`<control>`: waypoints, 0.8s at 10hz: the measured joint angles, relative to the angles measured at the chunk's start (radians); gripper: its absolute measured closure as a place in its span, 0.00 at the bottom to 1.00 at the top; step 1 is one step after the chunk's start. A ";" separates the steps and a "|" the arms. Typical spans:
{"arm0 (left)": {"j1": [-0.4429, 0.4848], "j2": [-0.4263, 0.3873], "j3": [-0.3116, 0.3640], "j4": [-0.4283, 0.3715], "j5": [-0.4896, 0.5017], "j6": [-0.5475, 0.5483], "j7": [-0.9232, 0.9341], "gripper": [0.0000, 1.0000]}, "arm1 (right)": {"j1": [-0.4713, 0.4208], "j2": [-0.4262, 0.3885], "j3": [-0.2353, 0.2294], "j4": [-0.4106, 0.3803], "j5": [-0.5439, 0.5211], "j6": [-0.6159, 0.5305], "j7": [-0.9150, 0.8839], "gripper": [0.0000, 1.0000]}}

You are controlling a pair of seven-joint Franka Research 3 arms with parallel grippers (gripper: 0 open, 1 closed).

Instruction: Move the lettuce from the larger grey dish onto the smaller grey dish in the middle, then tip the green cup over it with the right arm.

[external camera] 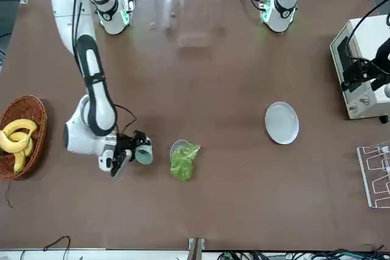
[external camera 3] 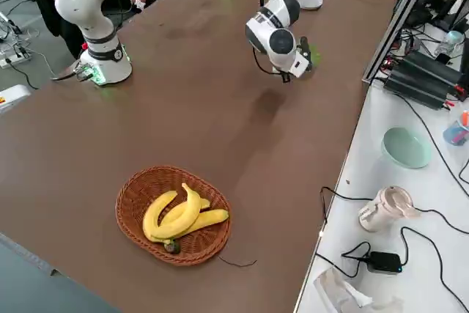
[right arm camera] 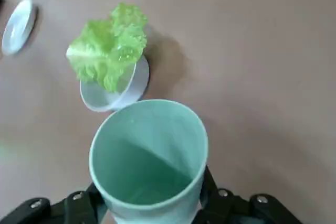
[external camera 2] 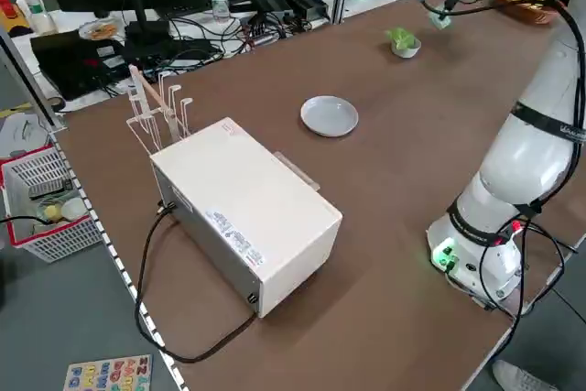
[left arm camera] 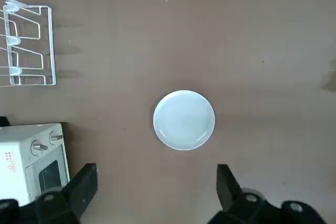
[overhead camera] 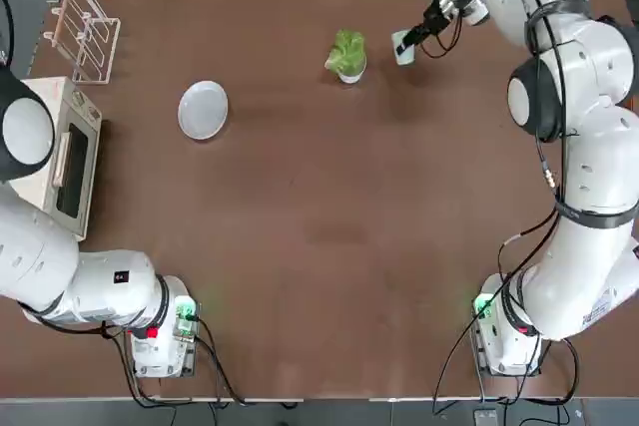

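One mint-green cup, gripped by the right gripper beside the lettuce in its small bowl: carry it away from those leaves, then set it down!

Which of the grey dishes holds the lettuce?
The small deep bowl, nearer the green cup; the wide flat plate carries no leaves.

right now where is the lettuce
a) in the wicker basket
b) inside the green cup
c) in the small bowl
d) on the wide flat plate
c: the lettuce sits in the small bowl, its leaves poking past the rim, while the green cup is held by the right gripper beside it.
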 joint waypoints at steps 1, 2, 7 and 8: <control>0.000 0.000 -0.001 0.000 0.000 0.000 0.000 0.00 | -0.042 -0.027 -0.003 -0.027 -0.001 -0.010 -0.192 0.32; 0.000 0.000 -0.002 0.000 0.000 0.000 0.000 0.00 | -0.089 -0.056 -0.005 -0.061 -0.007 -0.035 -0.352 0.32; -0.001 0.000 -0.003 0.001 0.000 0.000 0.000 0.00 | -0.350 -0.137 -0.004 -0.223 -0.107 -0.172 -0.968 0.32; -0.001 0.000 -0.003 0.001 0.000 0.000 0.000 0.00 | -0.402 -0.138 0.004 -0.239 -0.111 -0.180 -1.082 0.32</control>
